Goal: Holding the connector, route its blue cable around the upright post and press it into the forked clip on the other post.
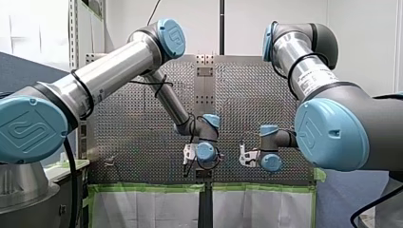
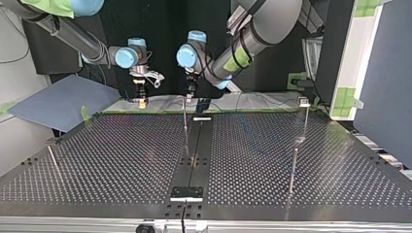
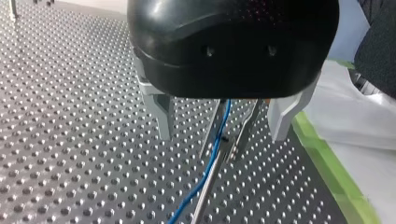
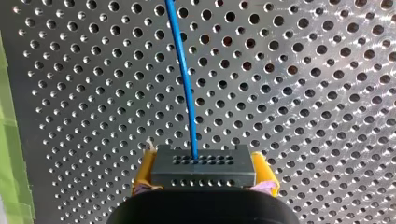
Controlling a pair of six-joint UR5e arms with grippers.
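Observation:
In the right wrist view my right gripper (image 4: 204, 163) has yellow pads (image 4: 145, 169) shut on a dark grey connector (image 4: 203, 171). A blue cable (image 4: 183, 74) leaves the connector's face and runs ahead over the perforated table. In the left wrist view my left gripper (image 3: 222, 136) stands open, its pale fingers (image 3: 161, 112) wide apart. Between them rises a thin metal post with a forked clip (image 3: 223, 140). The blue cable (image 3: 212, 161) runs down between the fork's prongs and along the post. In the top view my right gripper (image 2: 141, 99) and left gripper (image 2: 191, 91) hang side by side at the table's far edge.
Thin upright posts stand at the top view's right (image 2: 305, 119) (image 2: 293, 170) and at its left (image 2: 52, 160). A black strip with a small fixture (image 2: 186, 193) runs down the table's middle. Green tape (image 3: 327, 163) and white cloth (image 3: 359, 121) border the table beside my left gripper.

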